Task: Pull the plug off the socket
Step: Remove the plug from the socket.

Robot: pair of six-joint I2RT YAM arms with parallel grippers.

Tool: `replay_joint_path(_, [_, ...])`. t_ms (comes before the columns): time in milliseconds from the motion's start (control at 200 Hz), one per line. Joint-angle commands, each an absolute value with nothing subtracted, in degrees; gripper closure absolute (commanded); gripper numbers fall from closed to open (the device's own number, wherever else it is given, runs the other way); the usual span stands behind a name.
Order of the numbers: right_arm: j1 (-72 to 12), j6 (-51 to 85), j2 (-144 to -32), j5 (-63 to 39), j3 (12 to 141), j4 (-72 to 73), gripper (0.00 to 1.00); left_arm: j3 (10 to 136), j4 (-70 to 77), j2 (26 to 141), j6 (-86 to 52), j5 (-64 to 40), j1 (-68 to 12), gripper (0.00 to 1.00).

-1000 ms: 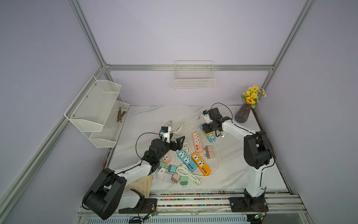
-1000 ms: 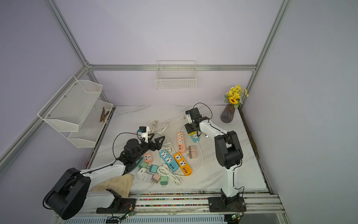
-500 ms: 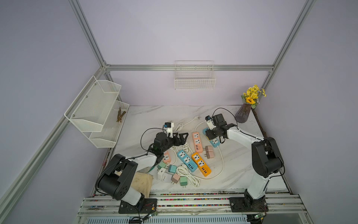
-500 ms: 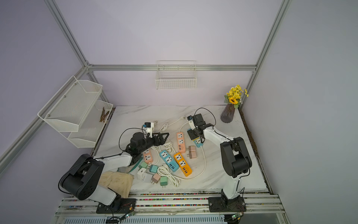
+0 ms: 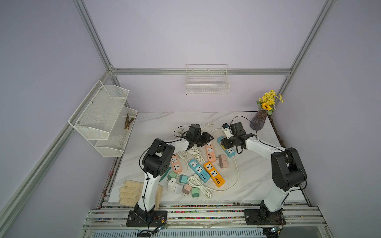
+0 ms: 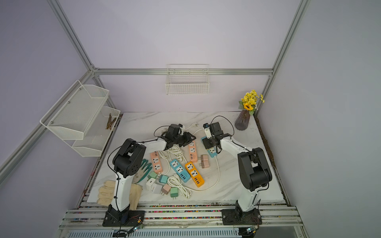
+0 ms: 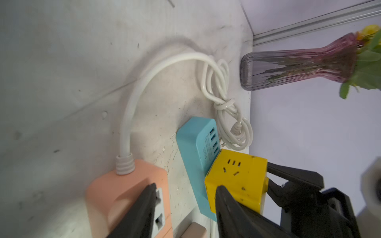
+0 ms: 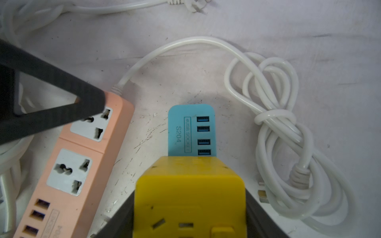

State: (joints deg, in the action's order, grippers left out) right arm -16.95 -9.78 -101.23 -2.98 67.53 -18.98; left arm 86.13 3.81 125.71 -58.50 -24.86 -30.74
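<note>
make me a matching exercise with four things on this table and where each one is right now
Things
1. yellow cube plug
2. peach power strip
3. vase
4. cream gloves

Places
A. table front edge, by the left arm's base
B. back corner, holding yellow flowers
C. between the fingers of the right gripper
D. under a finger of the left gripper

Pairs: 1-C, 2-D, 3-B, 4-A

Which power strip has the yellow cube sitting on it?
The blue strip nearest the vase, its yellow cube held by the right gripper. The other blue strip, beside the orange one, is bare.
</note>
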Motion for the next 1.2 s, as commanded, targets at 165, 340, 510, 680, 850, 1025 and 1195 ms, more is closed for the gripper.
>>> replay_joint_path(165, [-16.35, -8.97, -101.15, -4.83, 67.12, -18.60, 0.63, 103.02, -15.06, 133.29, -61.07, -23.59, -32.85, 0.55])
replay_joint_path(340, [-16.37, -8.70, -101.50, -5.37, 67.36, -18.72, 0.64, 114.67, -22.77, 139.90, -61.69, -23.32, -33.92, 0.56])
replay_joint_path(510, [-16.34, -8.53, -101.68, -5.93, 67.50, -18.80, 0.65, 120.27, -27.11, 143.39, -63.49, -21.22, -34.45, 0.56])
replay_joint_path(680, [-16.35, -8.27, -102.20, -7.65, 68.00, -19.31, 0.65, 121.20, -29.35, 144.97, -63.91, -20.76, -34.81, 0.61])
replay_joint_path(850, [-16.35, -5.85, -103.64, -12.72, 71.46, -20.05, 0.71, 119.81, -30.54, 145.44, -63.72, -20.73, -34.89, 0.66])
replay_joint_path(1025, [-15.18, -2.31, -107.14, -7.72, 76.87, -23.91, 0.77, 117.29, -30.02, 146.35, -63.73, -21.30, -34.98, 0.68])
replay_joint_path(1195, [-13.90, 0.13, -103.31, -8.61, 70.76, -20.23, 0.79, 115.57, -29.05, 147.11, -63.81, -21.35, -34.80, 0.69])
